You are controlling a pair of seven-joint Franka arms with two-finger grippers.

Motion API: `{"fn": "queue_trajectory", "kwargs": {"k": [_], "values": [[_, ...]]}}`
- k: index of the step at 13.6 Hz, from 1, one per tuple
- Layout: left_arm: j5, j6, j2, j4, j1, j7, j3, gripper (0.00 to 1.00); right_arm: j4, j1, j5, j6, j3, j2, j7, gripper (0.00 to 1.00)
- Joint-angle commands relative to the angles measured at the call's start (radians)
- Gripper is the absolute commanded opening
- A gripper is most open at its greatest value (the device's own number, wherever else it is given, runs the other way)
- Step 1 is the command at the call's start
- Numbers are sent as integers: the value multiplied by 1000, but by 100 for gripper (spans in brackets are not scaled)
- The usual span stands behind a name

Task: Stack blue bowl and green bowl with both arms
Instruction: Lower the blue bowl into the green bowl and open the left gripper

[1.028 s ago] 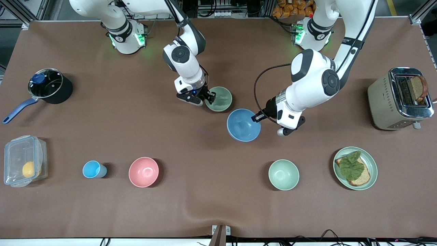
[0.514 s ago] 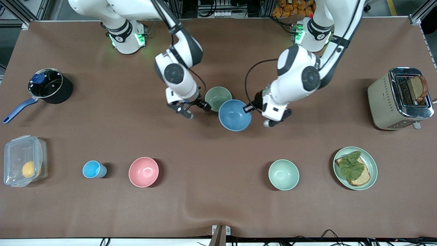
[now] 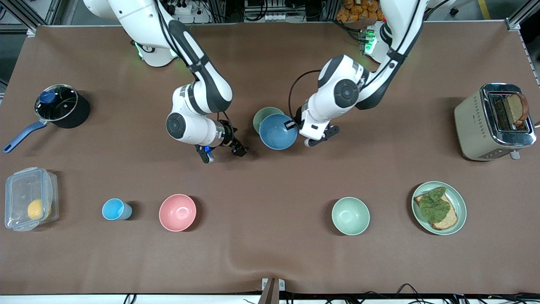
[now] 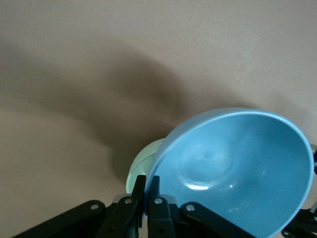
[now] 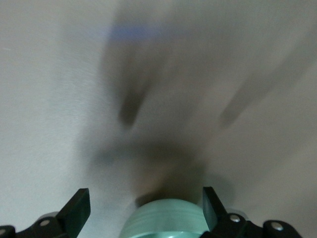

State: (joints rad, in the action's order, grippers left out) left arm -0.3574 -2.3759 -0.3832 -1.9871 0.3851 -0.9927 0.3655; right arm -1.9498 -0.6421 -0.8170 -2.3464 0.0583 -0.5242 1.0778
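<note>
Left gripper [image 3: 290, 124] is pinched on the rim of the blue bowl [image 3: 277, 131], holding it tilted above the green bowl [image 3: 262, 116], which sits on the table [image 3: 270, 253] partly covered by it. Right gripper [image 3: 223, 153], fingers spread and holding nothing, hangs over bare table beside the 2 bowls, toward the right arm's end

The round matte sky-blue bowl [image 3: 278, 131] hangs over the round sage-green bowl [image 3: 262, 116], overlapping its nearer edge, at mid-table between the two arms.
</note>
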Motion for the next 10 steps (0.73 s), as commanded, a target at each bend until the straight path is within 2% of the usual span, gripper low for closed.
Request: {"fn": "queue_trajectory", "kwargs": {"k": [1,5,10], "values": [[58,-32,-48,13,55,-63,-3,0,23,-24,-79,-13,-5,-46,16,100],[136,-52,-105,11,83,-107,-7,0,11,-36,-87,-13,-6,-51,20,100],[140,-52,-112,17,84,-119,-5,0,11,-56,-108,-37,-6,-53,28,100]]}}
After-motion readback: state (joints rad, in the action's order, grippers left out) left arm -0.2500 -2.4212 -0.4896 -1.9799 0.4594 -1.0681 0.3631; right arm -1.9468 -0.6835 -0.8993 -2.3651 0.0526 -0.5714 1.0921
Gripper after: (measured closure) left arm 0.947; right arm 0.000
